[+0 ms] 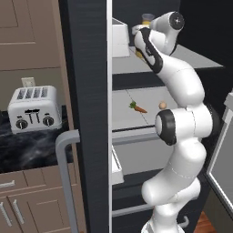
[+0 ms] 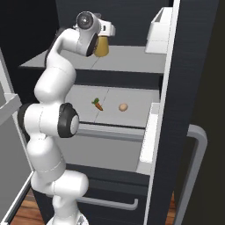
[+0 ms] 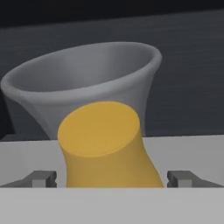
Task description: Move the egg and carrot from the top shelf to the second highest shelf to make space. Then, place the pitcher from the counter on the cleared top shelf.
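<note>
The yellow-orange pitcher stands upright on the mid-grey top shelf inside the open fridge, its clear flared mouth towards the hand camera. My gripper is open. Its fingertips flank the pitcher's body with a small gap on each side. From the base, the pitcher shows just past my hand, and its mouth peeks over the wrist. Below, the egg and the carrot lie side by side on the lighter second highest shelf.
A white door bin hangs level with the top shelf. The dark fridge door with its grey handle stands open beside the arm. A silver toaster sits on the black counter.
</note>
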Robot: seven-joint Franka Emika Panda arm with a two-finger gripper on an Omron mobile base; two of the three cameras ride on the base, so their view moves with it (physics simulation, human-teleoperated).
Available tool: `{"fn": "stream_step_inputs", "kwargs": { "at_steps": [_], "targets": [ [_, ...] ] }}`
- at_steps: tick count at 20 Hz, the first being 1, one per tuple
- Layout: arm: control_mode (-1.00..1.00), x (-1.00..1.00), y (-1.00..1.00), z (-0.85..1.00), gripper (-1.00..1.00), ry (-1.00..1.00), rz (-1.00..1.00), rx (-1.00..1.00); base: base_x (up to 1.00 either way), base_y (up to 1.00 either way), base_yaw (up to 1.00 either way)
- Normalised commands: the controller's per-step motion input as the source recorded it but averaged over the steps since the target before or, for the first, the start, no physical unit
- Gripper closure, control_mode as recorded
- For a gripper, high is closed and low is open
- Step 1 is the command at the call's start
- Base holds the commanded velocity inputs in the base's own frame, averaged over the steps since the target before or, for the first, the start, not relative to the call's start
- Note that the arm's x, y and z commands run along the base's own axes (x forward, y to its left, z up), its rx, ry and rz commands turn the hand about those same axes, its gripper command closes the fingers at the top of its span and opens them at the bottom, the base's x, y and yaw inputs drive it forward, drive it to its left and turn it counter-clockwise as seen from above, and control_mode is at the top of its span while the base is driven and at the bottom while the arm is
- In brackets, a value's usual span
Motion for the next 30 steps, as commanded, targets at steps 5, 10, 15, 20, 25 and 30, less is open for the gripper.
{"fn": "stream_step_inputs", "kwargs": {
  "at_steps": [5,10,15,20,25,30],
  "targets": [
    [-1.0,0.15,0.0,-0.2,-1.0,0.0,0.0,-0.01,0.0,0.0,0.0],
    [-1.0,0.01,0.0,-0.26,-1.0,0.0,0.0,-0.02,0.0,0.0,0.0],
    [-1.0,0.2,0.0,-0.35,-1.0,-0.04,0.0,-0.03,0.0,0.0,0.0],
    [-1.0,0.22,-0.02,-0.13,-1.0,-0.04,0.0,0.0,0.0,0.0,0.0],
    [-1.0,-0.1,-0.06,0.0,-1.0,0.0,0.0,0.0,0.0,0.0,0.0],
    [-1.0,-0.65,-0.14,0.03,-1.0,0.01,0.0,0.0,0.0,0.0,0.0]
  ]
}}
